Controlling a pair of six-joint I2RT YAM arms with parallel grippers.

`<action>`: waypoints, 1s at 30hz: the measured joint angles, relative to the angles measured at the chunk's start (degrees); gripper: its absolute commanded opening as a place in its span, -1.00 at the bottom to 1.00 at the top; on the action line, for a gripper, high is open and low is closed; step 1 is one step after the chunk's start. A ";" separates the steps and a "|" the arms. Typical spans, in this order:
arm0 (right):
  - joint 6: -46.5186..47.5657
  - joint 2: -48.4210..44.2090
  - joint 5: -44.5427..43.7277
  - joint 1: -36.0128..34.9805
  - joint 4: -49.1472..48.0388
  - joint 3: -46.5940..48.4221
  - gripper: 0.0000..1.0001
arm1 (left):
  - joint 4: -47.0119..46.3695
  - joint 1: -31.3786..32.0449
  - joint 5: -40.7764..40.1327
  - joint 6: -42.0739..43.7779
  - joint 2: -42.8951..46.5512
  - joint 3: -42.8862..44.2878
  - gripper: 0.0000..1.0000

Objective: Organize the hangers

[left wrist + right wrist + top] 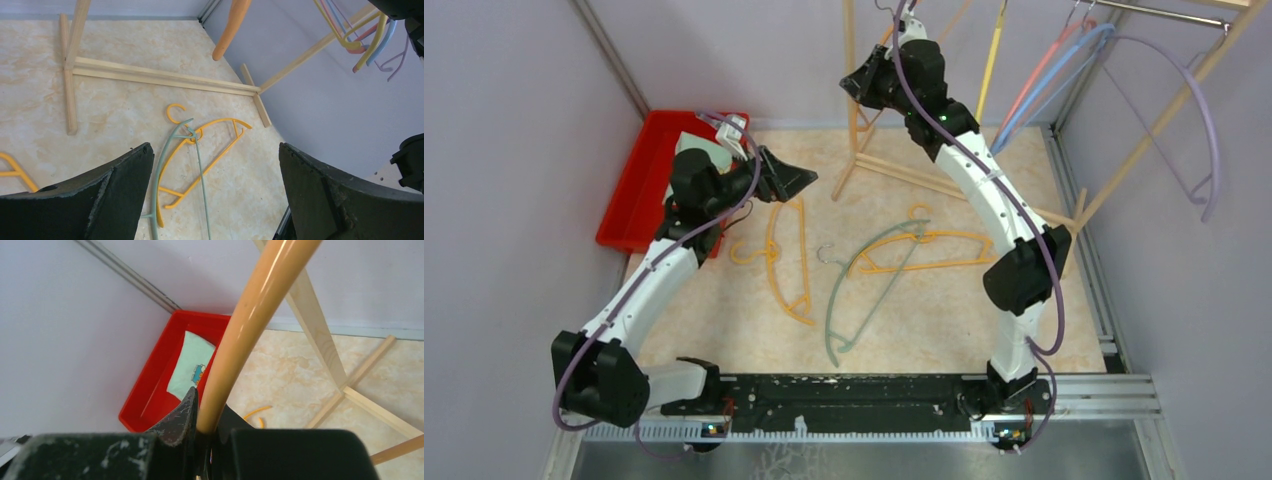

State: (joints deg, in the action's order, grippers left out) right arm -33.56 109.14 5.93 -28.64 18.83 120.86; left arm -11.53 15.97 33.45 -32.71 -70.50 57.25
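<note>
Walls (504, 150) crowd the tabletop's (944, 320) edges; left tool (215, 155) gapes open; right tool (207, 420) pinches orange hanger (250, 315).

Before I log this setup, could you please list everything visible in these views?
orange hanger: one, orange, clamped in the right gripper beside the rack
hung hangers: four, yellow, pink, blue and lavender, hanging at the rack
green hanger: one, green, mid-table, crossing a yellow-orange one
yellow-orange hangers: two, lying on the table, one by the green, one near the left gripper
wooden rack: one, pale wood, far side
red bin: one, red, far left
cloth: one, pale green, inside the bin
left gripper: one, black, open above the table
right gripper: one, black, shut on the orange hanger
</note>
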 measured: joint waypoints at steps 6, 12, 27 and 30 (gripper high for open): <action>0.39 -0.83 3.41 -0.07 -3.54 -2.40 -1.00 | -0.04 0.00 -0.02 0.24 -1.20 -0.42 0.99; 1.84 -1.36 3.26 -0.04 -4.09 -2.64 -1.00 | -0.09 0.00 0.00 0.17 -1.97 -1.60 0.99; 0.96 0.79 1.01 1.53 -4.04 4.13 -1.00 | 0.13 -0.26 -0.46 0.66 -1.60 -2.34 0.99; 0.81 1.18 0.61 2.29 -3.69 4.15 -1.00 | 0.15 -0.35 -0.46 0.66 -1.60 -2.34 0.99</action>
State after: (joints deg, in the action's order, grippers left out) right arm -32.75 110.32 6.55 -26.35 15.14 125.01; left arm -11.38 15.62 32.99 -32.05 -72.10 54.92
